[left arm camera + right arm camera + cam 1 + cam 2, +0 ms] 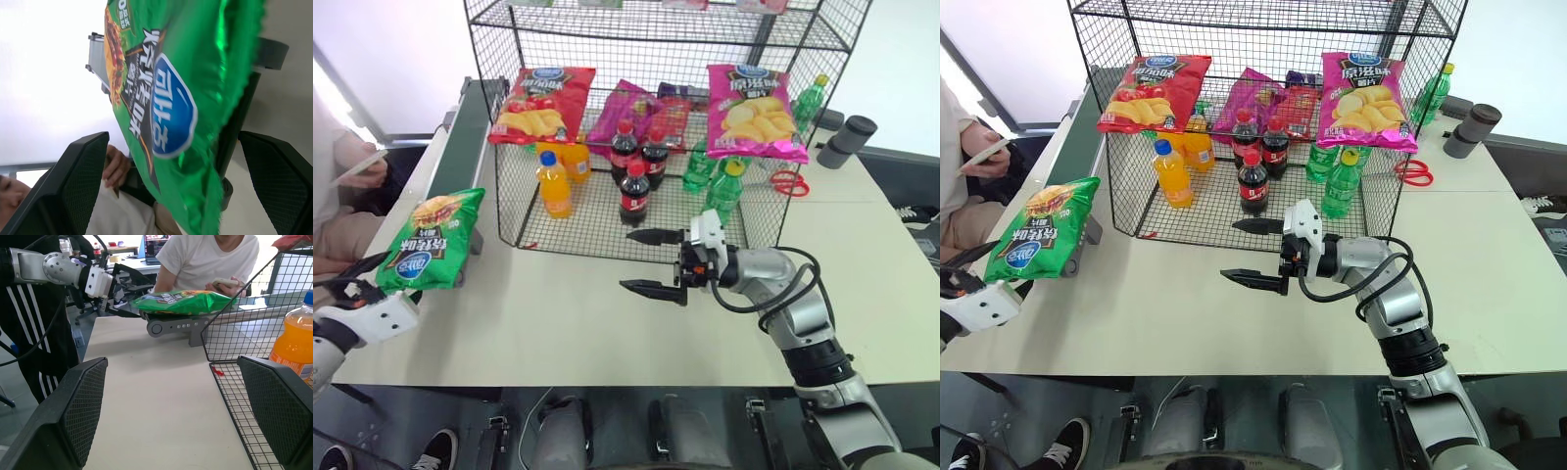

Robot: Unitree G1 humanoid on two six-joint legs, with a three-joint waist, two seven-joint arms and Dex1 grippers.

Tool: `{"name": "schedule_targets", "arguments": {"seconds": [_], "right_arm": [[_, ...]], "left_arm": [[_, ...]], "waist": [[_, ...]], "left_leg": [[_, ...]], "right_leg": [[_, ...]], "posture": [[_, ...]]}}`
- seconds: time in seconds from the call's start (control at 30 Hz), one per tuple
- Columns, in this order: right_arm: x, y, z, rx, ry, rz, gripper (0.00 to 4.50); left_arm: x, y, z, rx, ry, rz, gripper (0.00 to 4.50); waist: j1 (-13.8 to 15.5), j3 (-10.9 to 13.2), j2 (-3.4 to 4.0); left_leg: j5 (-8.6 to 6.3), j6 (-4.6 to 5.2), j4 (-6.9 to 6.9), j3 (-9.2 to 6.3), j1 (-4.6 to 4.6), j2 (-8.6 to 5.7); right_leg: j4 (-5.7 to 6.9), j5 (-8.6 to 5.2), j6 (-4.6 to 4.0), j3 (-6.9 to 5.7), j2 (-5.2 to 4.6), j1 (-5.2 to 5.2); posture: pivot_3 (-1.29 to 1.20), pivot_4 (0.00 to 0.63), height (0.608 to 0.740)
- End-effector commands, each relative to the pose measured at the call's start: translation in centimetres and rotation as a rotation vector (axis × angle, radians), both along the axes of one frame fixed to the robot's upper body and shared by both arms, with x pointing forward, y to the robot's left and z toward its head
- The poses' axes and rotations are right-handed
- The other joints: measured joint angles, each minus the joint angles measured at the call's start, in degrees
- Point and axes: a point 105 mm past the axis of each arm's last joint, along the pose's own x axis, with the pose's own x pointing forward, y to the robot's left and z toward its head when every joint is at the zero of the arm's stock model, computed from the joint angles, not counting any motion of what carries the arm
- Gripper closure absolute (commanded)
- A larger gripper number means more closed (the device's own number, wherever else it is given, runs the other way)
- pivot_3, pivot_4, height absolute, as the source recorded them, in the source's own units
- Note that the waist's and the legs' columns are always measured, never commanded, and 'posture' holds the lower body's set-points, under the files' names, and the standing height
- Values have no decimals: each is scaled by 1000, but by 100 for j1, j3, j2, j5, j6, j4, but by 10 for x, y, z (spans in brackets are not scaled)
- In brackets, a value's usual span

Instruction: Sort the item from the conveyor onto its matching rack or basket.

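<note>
Left arm: extends low along the left edge of the tabletop (568,323), forearm roughly level. The left gripper (352,279) points forward with its two black fingers (73,186) spread wide apart, one on each side of the lower end of the green chip bag (431,240); contact between pads and bag appears absent, though this cannot be confirmed.

Right arm: rises from the near edge of the tabletop, elbow bent, forearm turned across the body. The right gripper (656,262) points level toward the robot's left, above the middle of the tabletop. Its fingers (658,236) stand wide apart, side by side, with nothing between them.
</note>
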Motion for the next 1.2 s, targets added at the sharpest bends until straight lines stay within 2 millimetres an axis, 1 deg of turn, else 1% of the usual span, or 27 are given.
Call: {"name": "schedule_targets", "arguments": {"seconds": [0.03,0.13,0.17,0.23,0.27,0.33,0.43,0.47,0.57,0.63,0.7,0.77,0.8,0.83,0.87,0.93,0.97,1.03,1.13,1.2], "right_arm": [[-3,3,13,22,-56,12,91],[-3,3,13,17,-59,11,91],[-3,3,13,16,-60,11,0],[-3,3,13,15,-62,11,0],[-3,3,13,15,-61,10,0],[-2,3,12,14,-58,9,0],[-3,4,11,12,-57,10,0],[-2,4,11,11,-59,10,0],[-2,4,12,12,-60,12,0],[-1,3,11,7,-60,11,0],[0,2,11,5,-60,7,0],[0,1,11,4,-60,6,0],[0,0,11,3,-59,5,0],[1,0,11,3,-59,4,0],[1,-1,11,2,-59,3,0],[3,-4,12,1,-61,-1,0],[4,-6,14,3,-59,-4,0],[5,-12,18,18,-45,-17,0],[2,-26,29,83,69,-9,0],[-9,-34,31,109,210,49,0]], "left_arm": [[5,-2,9,15,-36,-22,0],[8,-7,9,-14,-41,-47,0],[9,-9,9,-18,-43,-55,510],[9,-10,10,-20,-45,-61,1179],[10,-10,10,-21,-48,-60,1766],[10,-11,12,-25,-53,-66,2793],[8,-13,15,-21,-58,-82,4225],[7,-14,16,-14,-56,-89,4459],[5,-7,39,-60,-102,-86,4459],[6,-6,62,-166,-185,-82,4459],[4,-13,75,-292,-199,-123,4459],[-3,-27,87,-500,-182,-211,4459],[-7,-33,90,-569,-159,-255,4459],[-11,-39,93,-684,-118,-289,4459],[-18,-49,91,-770,-40,-339,4459],[-31,-66,93,-907,64,-426,4459],[-36,-73,94,-1000,114,-451,4459],[-46,-87,96,-1133,232,-504,4459],[-58,-114,99,-1368,445,-623,4459],[-60,-130,97,-1526,564,-692,4459]], "waist": [[1,0,0],[4,0,0],[5,0,0],[-1,0,0],[-4,0,0],[-3,0,0],[2,0,0],[1,0,0],[2,-1,-1],[2,-1,-1],[3,-1,-1],[4,-1,-1],[0,-1,-1],[-3,-1,-1],[-19,0,-1],[-47,0,-1],[-48,0,0],[-32,0,-1],[10,0,0],[31,0,1]], "left_leg": [[0,0,0,0,0,0],[0,0,0,0,-1,0],[0,0,0,0,-1,-1],[0,0,0,0,-1,-1],[0,0,0,1,-1,-1],[0,0,0,1,-1,-1],[0,0,0,1,-1,-1],[0,0,0,1,-1,-1],[0,0,0,0,-1,0],[0,0,0,0,-1,1],[0,0,0,0,-1,2],[0,0,0,0,-2,2],[0,0,0,0,-2,2],[0,0,0,1,-2,2],[0,0,0,0,-2,2],[0,-1,0,-1,-1,3],[0,-1,0,-1,0,4],[2,-3,0,-7,1,3],[3,-4,2,-13,5,2],[3,-4,4,-23,6,-3]], "right_leg": [[0,0,0,0,0,0],[0,0,0,0,1,-1],[0,0,0,0,1,-1],[0,0,0,0,1,-1],[0,0,0,0,1,-1],[0,0,0,0,3,-2],[1,0,0,0,4,-1],[1,0,0,0,4,-1],[1,0,0,0,3,-2],[1,0,0,0,3,-2],[1,0,0,0,1,-2],[1,0,0,0,-2,0],[0,0,0,0,-3,0],[0,0,0,0,-3,0],[-1,0,1,0,-3,1],[0,0,1,3,1,0],[1,0,1,3,3,0],[2,0,0,1,8,1],[2,0,0,0,9,9],[1,-1,-1,-1,3,13]], "posture": [[0,150,740],[0,150,740],[0,150,740],[0,150,740],[0,150,740],[0,150,740],[0,150,740],[0,150,740],[0,150,740],[0,150,740],[0,150,740],[0,150,740],[0,150,740],[0,150,740],[0,150,740],[0,150,740],[0,150,740],[0,150,740],[0,150,740],[0,150,740]]}}
